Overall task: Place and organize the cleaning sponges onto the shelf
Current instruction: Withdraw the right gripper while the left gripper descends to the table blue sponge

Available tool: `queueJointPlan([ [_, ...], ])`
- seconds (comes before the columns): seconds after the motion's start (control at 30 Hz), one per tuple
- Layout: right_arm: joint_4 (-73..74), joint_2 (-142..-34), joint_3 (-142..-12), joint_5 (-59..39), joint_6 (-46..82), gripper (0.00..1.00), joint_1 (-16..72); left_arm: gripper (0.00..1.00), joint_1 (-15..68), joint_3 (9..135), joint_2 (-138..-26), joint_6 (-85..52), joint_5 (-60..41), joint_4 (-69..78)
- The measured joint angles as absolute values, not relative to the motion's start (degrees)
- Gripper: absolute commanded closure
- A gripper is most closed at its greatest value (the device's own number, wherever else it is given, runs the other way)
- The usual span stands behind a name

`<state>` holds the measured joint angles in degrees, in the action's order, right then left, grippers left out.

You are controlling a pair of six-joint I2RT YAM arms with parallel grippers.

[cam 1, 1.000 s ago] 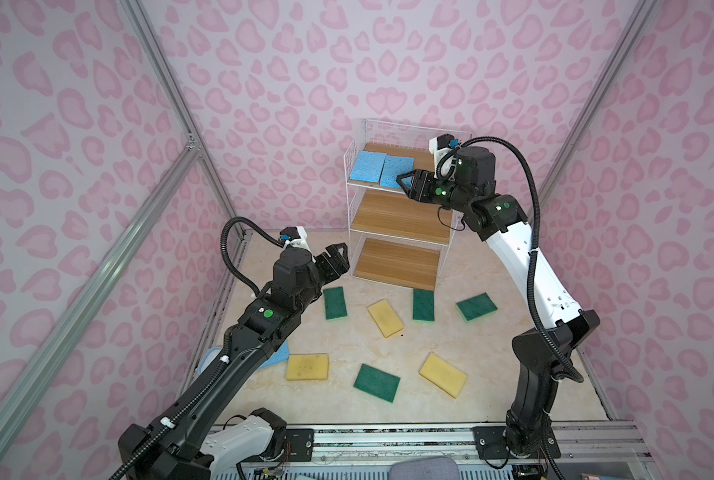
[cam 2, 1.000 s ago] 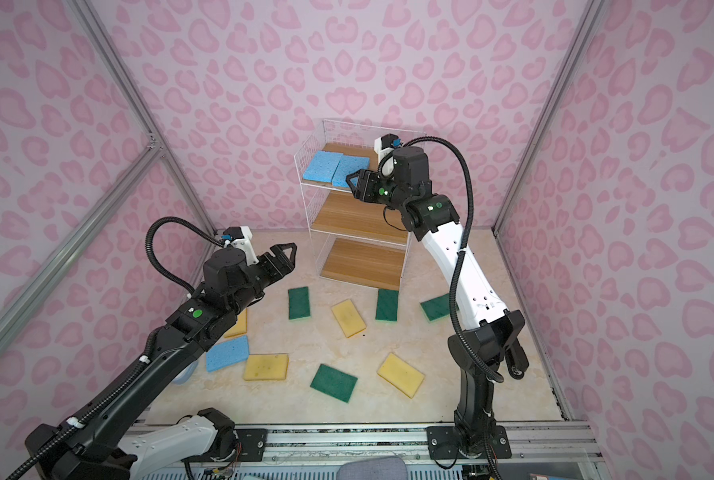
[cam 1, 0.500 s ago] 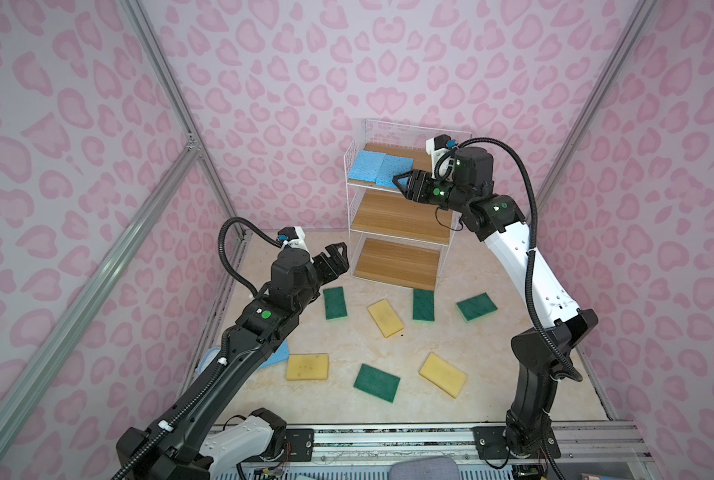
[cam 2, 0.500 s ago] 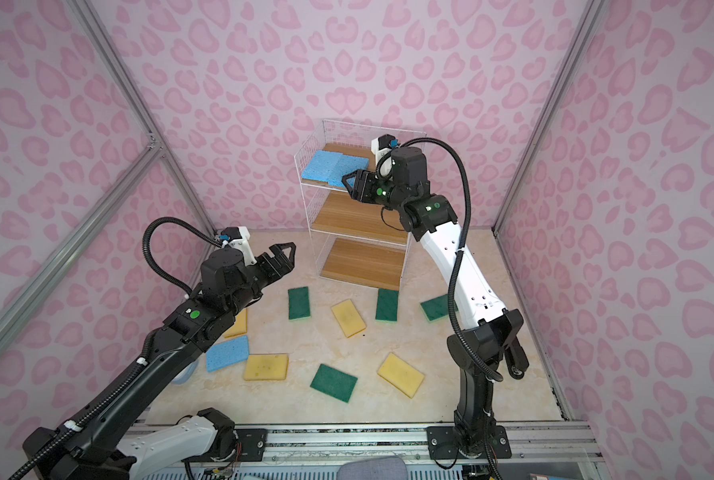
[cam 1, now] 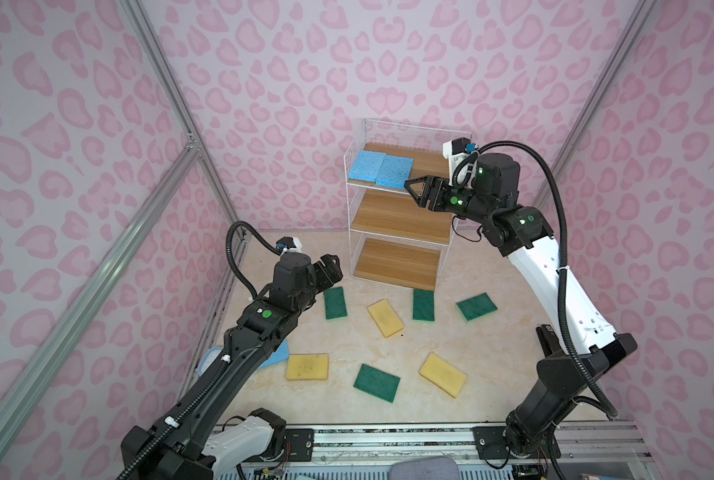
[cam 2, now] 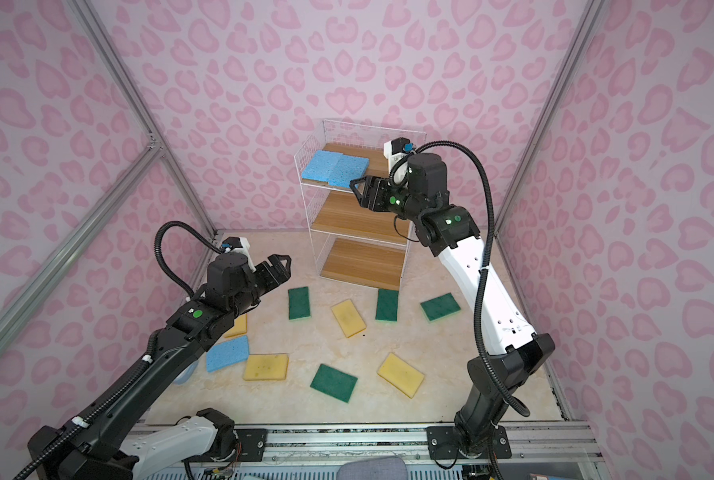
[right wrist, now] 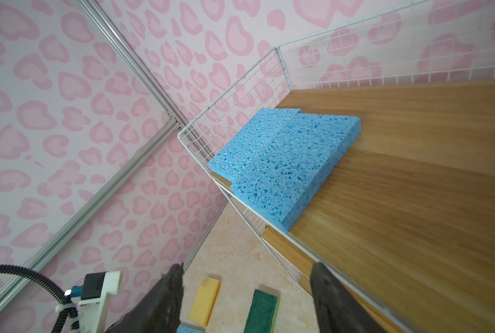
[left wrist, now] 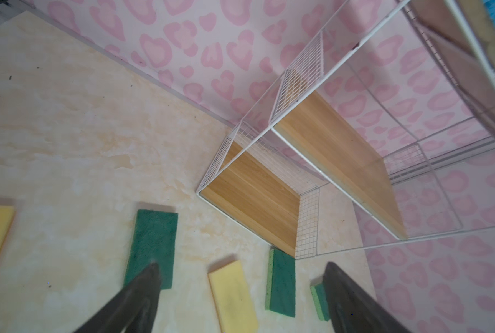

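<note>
Black arms [cam 1: 238,365], white shells [cam 1: 554,299] — green dots [cam 1: 267,313], ribbed black cables [cam 1: 228,249], white camera brackets [cam 1: 453,151].

blue one on the floor: a speckled light blue rectangular sponge [cam 1: 279,356] is mostly hiding under the black left arm [cam 1: 238,365] in a top view
yellow one by it: a pale yellow rectangular sponge [cam 2: 239,325] is only peeking out from behind that arm
left wrist view: a dark green rectangular sponge [left wrist: 318,298] is ducking behind the left gripper [left wrist: 242,263]
bottom edge: a grey rounded thing [cam 1: 423,468] is getting cut off, can't tell what it is
</note>
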<state>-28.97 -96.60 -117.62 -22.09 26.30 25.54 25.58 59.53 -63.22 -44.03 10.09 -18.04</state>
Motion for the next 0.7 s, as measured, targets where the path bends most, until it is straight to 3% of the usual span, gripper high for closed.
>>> queueJointPlan([
  [0.3,-23.8,-86.2,-95.8,-21.5,25.8,0.30,29.8,0.00,22.7,54.0,-64.0,-45.1,15.1,-27.4],
  [0.43,-18.9,-81.6,-83.5,-21.4,27.1,0.30,30.1,0.00,19.9,51.4,-66.7,-45.1,16.9,-31.2],
  [0.7,-10.8,-76.6,-64.4,-22.9,31.2,0.34,30.1,0.20,17.7,47.1,-69.7,-45.4,21.4,-33.3],
])
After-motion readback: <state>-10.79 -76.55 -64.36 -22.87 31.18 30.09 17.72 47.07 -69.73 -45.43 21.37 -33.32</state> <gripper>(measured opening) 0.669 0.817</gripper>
